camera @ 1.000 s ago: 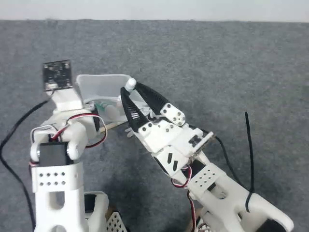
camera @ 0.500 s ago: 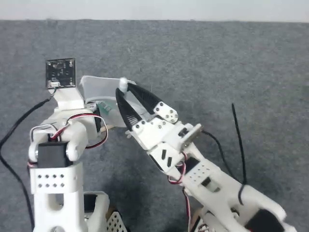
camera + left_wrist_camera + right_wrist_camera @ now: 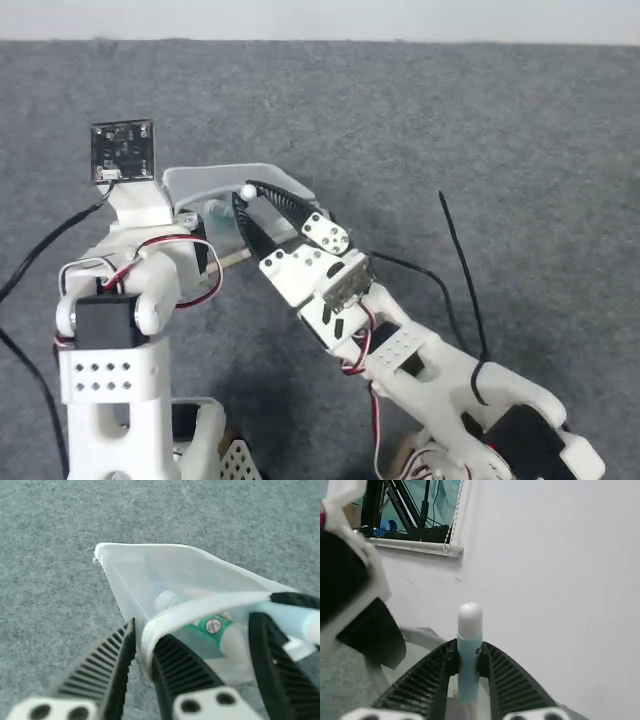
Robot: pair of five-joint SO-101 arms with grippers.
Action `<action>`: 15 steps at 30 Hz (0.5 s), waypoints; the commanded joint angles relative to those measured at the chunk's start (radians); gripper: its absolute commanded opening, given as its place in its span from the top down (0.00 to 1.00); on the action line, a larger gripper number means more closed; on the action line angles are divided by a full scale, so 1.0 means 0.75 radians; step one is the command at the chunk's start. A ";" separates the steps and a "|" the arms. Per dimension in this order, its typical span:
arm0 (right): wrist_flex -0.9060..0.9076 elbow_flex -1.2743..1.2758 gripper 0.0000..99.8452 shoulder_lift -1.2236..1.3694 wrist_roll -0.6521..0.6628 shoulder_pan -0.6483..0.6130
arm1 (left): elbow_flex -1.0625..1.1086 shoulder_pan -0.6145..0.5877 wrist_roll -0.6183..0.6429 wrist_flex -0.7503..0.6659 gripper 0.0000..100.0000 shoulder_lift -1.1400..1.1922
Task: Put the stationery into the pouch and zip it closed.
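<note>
On grey carpet (image 3: 500, 130), white wall (image 3: 560, 580) behind (a window (image 3: 410, 505) in it), left gripper (image 3: 145, 636) clamped on the clear pouch (image 3: 165, 575) rim, right gripper (image 3: 469, 651) pinching a blue pen (image 3: 469, 630).

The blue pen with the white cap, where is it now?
Seen from above, the pen is clamped in the right tool, its white cap poking past the tips, at the mouth of the clear pouch, whose rim the left tool pinches.

A grey, felt-like cloth covers the desk (image 3: 520, 120). Beyond stands a white wall (image 3: 560, 570), its window (image 3: 420, 500) showing black stand legs (image 3: 395, 502) and a beaded cord (image 3: 455, 517).
</note>
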 commanded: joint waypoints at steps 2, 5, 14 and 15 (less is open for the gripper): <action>0.007 0.014 0.86 -0.005 0.094 0.013 | -0.099 -0.004 -0.018 0.004 0.99 -0.010; 0.013 0.023 0.76 -0.005 0.090 0.013 | -0.097 -0.004 -0.018 0.004 0.99 -0.010; 0.007 0.037 0.82 -0.009 0.100 -0.024 | -0.062 -0.004 -0.018 -0.006 0.99 -0.010; 0.007 0.043 0.82 -0.024 0.100 -0.024 | -0.062 -0.004 -0.018 -0.006 0.99 -0.010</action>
